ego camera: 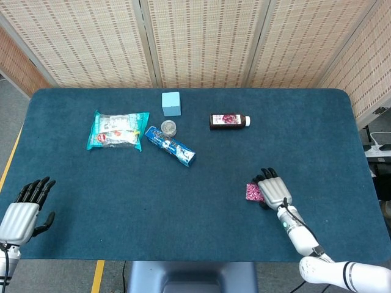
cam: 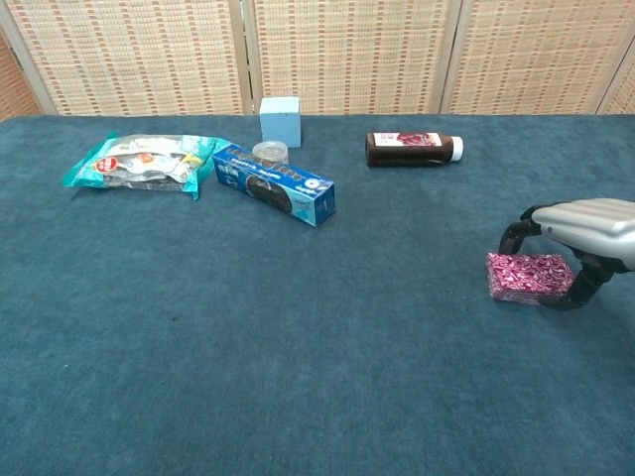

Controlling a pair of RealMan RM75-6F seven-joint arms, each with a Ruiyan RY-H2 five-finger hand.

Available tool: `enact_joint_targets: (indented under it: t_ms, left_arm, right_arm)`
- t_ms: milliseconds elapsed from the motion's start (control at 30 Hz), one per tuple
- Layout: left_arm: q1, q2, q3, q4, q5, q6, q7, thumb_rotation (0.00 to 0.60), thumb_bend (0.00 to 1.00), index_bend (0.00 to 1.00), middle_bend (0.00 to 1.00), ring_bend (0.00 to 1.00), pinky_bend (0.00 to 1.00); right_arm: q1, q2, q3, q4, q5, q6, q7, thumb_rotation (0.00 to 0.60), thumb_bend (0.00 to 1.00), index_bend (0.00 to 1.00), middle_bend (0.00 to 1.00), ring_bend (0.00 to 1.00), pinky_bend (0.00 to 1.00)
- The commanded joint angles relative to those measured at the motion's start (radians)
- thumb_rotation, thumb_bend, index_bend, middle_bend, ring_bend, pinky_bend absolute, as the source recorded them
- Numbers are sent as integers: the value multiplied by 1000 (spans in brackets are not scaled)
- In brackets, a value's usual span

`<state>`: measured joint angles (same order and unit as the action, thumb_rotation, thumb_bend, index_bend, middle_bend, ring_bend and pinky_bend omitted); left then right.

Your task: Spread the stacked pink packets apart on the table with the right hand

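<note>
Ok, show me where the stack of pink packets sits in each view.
Head view: the pink packets lie right of centre near the table's front edge, partly under the right hand.
Chest view: the pink packets sit at the right edge, mid-height, with the right hand arched over them.
Shared landmark: the dark bottle lying on its side, farther back and to their left.

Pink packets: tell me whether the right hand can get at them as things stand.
Probably yes. The right hand is already over the pink packets, fingers curled down around the stack, with nothing else nearby.
</note>
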<state>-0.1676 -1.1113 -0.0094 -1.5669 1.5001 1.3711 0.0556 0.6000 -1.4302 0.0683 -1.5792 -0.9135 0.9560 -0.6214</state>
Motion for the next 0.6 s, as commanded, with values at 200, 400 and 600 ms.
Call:
enact_joint_targets:
  t_ms: [200, 400, 600]
  left_arm:
    - [-5, -2, -3, 7, -5, -8, -4, 600, 433, 0, 0, 0, 109]
    - [-6, -1, -2, 7, -2, -7, -5, 600, 433, 0, 0, 0, 109]
    - [-5, -1, 0, 6, -1, -6, -5, 600, 433, 0, 0, 0, 109]
  right_arm:
    - [3, -19, -6, 4, 7, 38, -16, 600, 226, 363, 275, 81, 0]
    - [7, -30, -8, 4, 14, 56, -29, 600, 226, 445, 328, 124, 0]
    - [10, -43, -12, 7, 17, 77, -51, 600, 229, 543, 381, 175, 0]
